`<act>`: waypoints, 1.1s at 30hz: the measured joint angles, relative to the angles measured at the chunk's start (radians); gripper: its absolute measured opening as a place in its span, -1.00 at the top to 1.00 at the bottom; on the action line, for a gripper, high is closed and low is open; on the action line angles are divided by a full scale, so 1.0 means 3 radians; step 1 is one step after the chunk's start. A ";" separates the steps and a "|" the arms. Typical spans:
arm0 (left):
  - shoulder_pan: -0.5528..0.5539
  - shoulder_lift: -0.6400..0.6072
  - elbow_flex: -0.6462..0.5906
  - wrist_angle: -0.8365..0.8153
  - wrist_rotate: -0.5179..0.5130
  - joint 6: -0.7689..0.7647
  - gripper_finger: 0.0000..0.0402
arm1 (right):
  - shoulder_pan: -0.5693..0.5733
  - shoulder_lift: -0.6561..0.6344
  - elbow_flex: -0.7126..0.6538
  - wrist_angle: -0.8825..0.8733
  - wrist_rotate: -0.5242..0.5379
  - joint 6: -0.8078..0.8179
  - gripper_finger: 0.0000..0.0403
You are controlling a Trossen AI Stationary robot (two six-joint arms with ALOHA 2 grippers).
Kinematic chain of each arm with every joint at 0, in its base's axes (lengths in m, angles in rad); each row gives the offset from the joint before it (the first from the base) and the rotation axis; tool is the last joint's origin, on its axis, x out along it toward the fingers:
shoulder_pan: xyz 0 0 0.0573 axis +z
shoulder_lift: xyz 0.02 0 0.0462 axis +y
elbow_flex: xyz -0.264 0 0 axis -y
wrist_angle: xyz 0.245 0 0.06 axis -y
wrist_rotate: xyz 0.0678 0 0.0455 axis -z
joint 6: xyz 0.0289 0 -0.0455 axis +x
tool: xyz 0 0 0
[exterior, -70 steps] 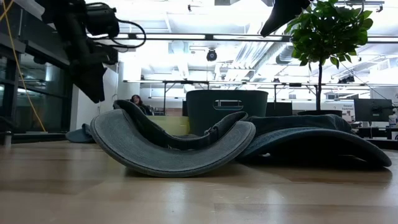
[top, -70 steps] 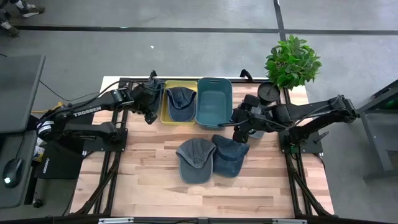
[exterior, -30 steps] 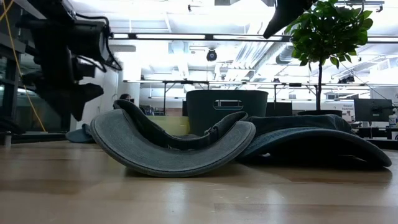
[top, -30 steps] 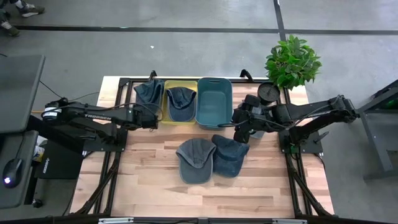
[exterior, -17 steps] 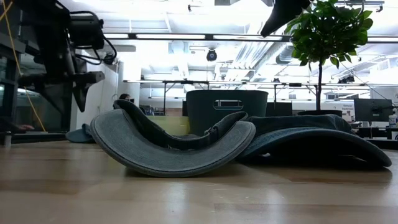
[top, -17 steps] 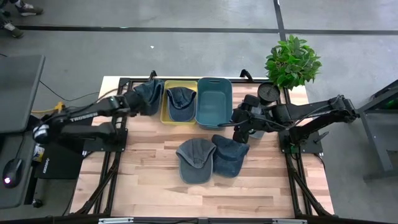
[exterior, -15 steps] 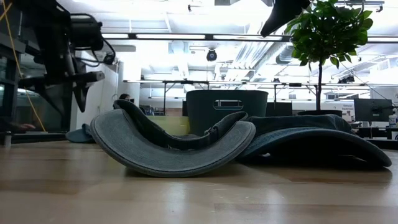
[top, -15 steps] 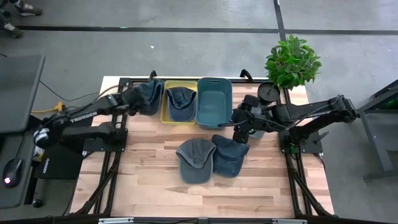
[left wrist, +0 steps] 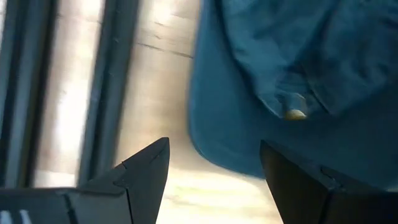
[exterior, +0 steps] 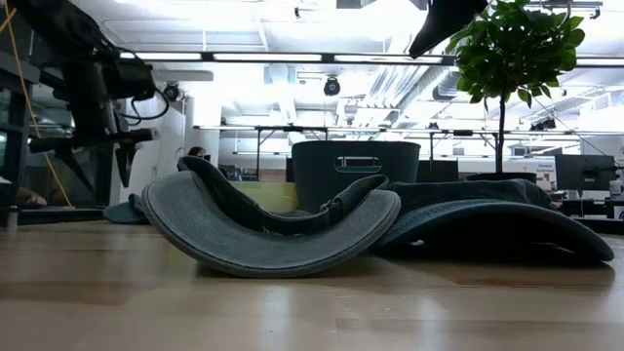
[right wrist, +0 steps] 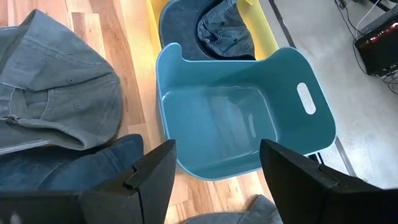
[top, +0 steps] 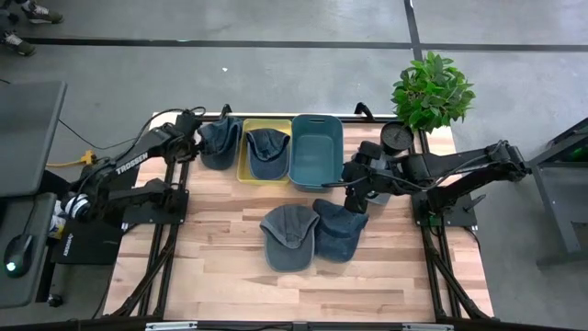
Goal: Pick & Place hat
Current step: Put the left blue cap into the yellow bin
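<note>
Two hats lie mid-table on their crowns and brims: a grey one (top: 288, 235) and a blue one (top: 338, 230) touching its right side. A third blue hat (top: 220, 142) lies on the table against the left wall of the yellow bin (top: 246, 156). Another hat (top: 267, 147) sits inside that bin. My left gripper (top: 196, 131) hangs open over the third hat's left edge (left wrist: 217, 134), fingers pointing steeply down, touching nothing. My right gripper (top: 357, 190) is open above the table beside the teal bin (top: 317, 152), holding nothing.
The teal bin (right wrist: 236, 124) holds nothing. A plant (top: 432, 92) in a round black pot stands at the far right corner. Black frame rails (left wrist: 112, 74) run along the table's left side. The nearest strip of the table is bare wood.
My left gripper has swung from the near left corner of the yellow bin toward the table's far left corner, passing over the hat beside the bin and rolling as it went. Its fingers have stayed open. The hats and my right arm have kept still.
</note>
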 joint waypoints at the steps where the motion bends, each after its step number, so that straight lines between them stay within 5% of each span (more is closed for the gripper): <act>1: 0.0040 0.0056 0.0000 0.0037 0.0007 0.0052 -0.24 | 0.0000 0.0000 0.0000 0.0000 0.0000 -0.0001 -0.13; 24: 0.0193 0.1117 0.0000 0.0845 0.0180 0.0379 -0.22 | 0.0000 0.0000 0.0000 -0.0001 0.0008 -0.0061 -0.13; 28: 0.0193 0.1136 0.0000 0.0855 0.0203 0.0391 -0.03 | 0.0000 0.0000 0.0000 -0.0001 0.0009 -0.0060 -0.13; 33: 0.0193 0.1128 0.0010 0.0826 0.0237 0.0463 0.49 | 0.0000 0.0000 0.0000 -0.0001 0.0010 -0.0060 -0.13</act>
